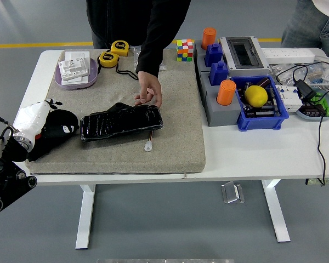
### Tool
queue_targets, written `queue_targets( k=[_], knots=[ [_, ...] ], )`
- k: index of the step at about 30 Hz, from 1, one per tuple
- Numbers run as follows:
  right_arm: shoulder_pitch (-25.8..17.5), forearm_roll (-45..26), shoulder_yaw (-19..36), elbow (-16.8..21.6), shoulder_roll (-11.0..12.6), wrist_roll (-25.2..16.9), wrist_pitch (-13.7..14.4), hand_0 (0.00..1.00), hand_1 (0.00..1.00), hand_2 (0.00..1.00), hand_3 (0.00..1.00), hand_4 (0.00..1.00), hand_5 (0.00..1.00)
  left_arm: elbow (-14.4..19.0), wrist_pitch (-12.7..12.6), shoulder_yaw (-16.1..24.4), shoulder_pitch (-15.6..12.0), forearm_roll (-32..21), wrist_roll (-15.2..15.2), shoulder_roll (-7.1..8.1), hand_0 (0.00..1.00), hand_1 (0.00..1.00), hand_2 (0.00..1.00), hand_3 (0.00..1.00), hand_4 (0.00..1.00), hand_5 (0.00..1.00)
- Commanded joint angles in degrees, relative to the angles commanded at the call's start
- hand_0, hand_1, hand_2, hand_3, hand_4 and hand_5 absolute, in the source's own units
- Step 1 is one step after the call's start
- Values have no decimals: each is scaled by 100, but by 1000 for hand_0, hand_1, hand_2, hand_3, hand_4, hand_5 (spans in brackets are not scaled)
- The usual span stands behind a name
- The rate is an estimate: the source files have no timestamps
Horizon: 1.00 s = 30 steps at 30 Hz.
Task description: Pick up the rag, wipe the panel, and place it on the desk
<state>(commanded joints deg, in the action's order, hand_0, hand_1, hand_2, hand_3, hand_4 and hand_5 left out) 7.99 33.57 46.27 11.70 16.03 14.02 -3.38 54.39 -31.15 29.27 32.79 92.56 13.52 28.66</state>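
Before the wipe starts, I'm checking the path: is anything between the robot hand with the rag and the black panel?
Only a black cloth lies between the left robot hand and the black panel. A person's hand hovers at the panel's far edge, though.

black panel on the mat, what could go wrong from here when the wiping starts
1. A person's hand is at the black panel's far edge; a wiping stroke could reach it.
2. The panel lies loose on the grey mat, so a sideways push might slide it.
3. A small white connector on a wire lies by the panel's near edge and could get dragged. The left hand, with a black cloth at it, sits beside the panel.
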Motion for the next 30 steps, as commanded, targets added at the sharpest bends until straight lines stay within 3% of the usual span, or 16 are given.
queue_targets(
  k=[3,4,9,10,15,17,25,30],
  knots=[
    [-2,2,5,0,3,-1,0,754,563,699,594,998,541,24,24,19,-7,-4,-9,22,493,675,775,804,998,619],
    [-2,2,5,-1,3,-1,-1,754,563,699,594,998,540,31,31,21,-6,-9,-14,30,493,680,782,810,998,674],
    [-4,11,9,-9,-3,0,-9,754,563,699,594,998,540,109,45,79,-7,-3,0,80,493,680,782,810,998,674],
    [-4,11,7,-10,-2,1,-11,754,563,699,594,998,540,130,48,87,-5,-7,1,94,494,682,780,810,998,714],
    [5,11,-1,-15,-5,-1,-14,754,563,699,594,998,540,365,45,242,-43,33,34,217,494,682,780,810,998,714],
    [5,10,8,-14,-7,-2,-13,754,563,699,595,998,540,483,35,362,-79,67,54,290,494,678,775,805,998,768],
    [-13,36,56,-23,3,11,-19,755,563,699,594,998,539,1172,28,1098,-391,302,209,666,489,678,773,801,998,786],
    [-31,51,103,-29,-1,12,-17,755,563,699,595,998,539,1899,53,1855,-815,492,457,902,490,677,771,797,998,796]
  ],
)
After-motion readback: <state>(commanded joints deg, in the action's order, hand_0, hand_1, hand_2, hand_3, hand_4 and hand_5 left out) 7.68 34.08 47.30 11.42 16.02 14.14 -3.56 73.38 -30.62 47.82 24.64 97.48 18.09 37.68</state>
